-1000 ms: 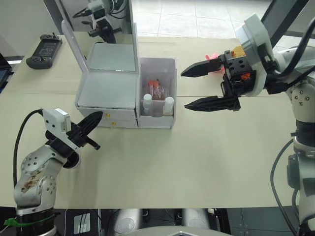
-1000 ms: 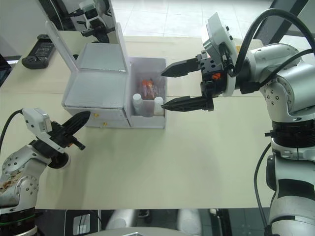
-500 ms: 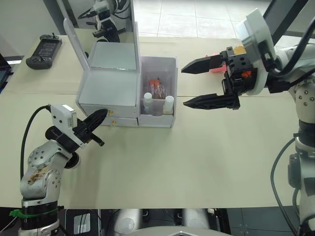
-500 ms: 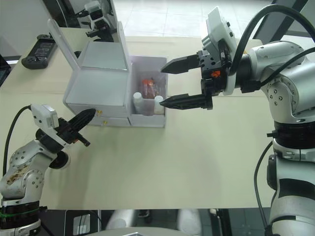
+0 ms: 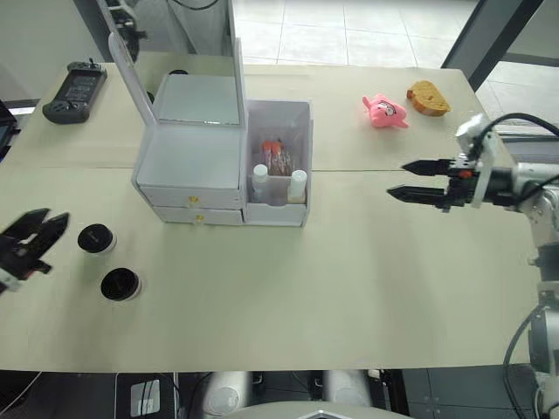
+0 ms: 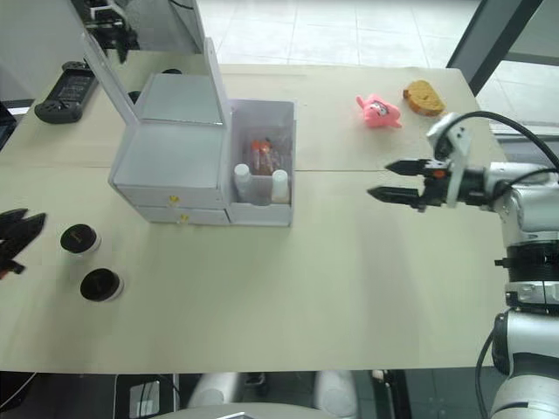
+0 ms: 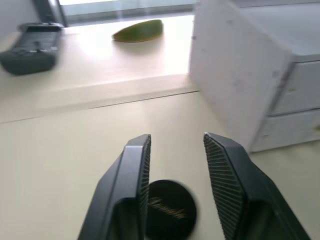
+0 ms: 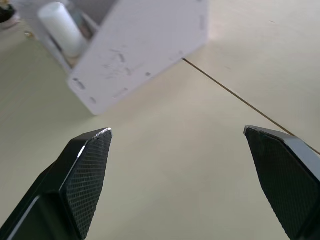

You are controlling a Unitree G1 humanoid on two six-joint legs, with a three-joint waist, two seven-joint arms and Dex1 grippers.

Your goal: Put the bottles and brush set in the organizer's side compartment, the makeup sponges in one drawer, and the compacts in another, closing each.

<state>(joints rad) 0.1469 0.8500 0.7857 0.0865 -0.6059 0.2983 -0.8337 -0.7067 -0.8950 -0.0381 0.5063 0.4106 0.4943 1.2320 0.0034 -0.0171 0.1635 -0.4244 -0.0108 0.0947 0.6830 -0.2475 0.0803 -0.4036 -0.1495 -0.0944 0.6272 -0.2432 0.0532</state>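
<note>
Head views. The pale grey-white plastic organizer (image 5: 210, 166) stands on the beige desk (image 5: 349, 262) with its hinged mirror lid raised and both gold-knobbed drawers pushed in. Its translucent white side compartment (image 5: 301, 118) holds the two white-capped bottles (image 5: 299, 182) at the front and the clear packet of brown-handled brushes with orange-pink tips (image 5: 278, 155) behind them. Two round black-lidded compacts (image 5: 96, 238) lie on the desk, well apart from the organizer on the robot's left, one nearer the drawers, the other closer to the desk's front edge. The left pincer (image 5: 39, 229) sits at the desk's left edge, just beside the nearer compact, fingers parted and holding nothing. The right pincer (image 5: 417, 179) hovers over the desk well to the right of the organizer, its fingers moderately parted and empty. A pink plush toy (image 5: 384, 112) and a brown bread-like item (image 5: 427, 98) lie at the far right; a black handheld controller (image 5: 77, 90) lies at the far left.

Left wrist view. The black ribbed fingers (image 7: 132, 185) stand apart, released, with one compact seen between them; whether they touch it cannot be told. The organizer's drawer end rises beside them.

Right wrist view. The fingers (image 8: 85, 175) are spread wide over bare desk, grasping nothing; the side compartment's corner and one white cap lie beyond.
</note>
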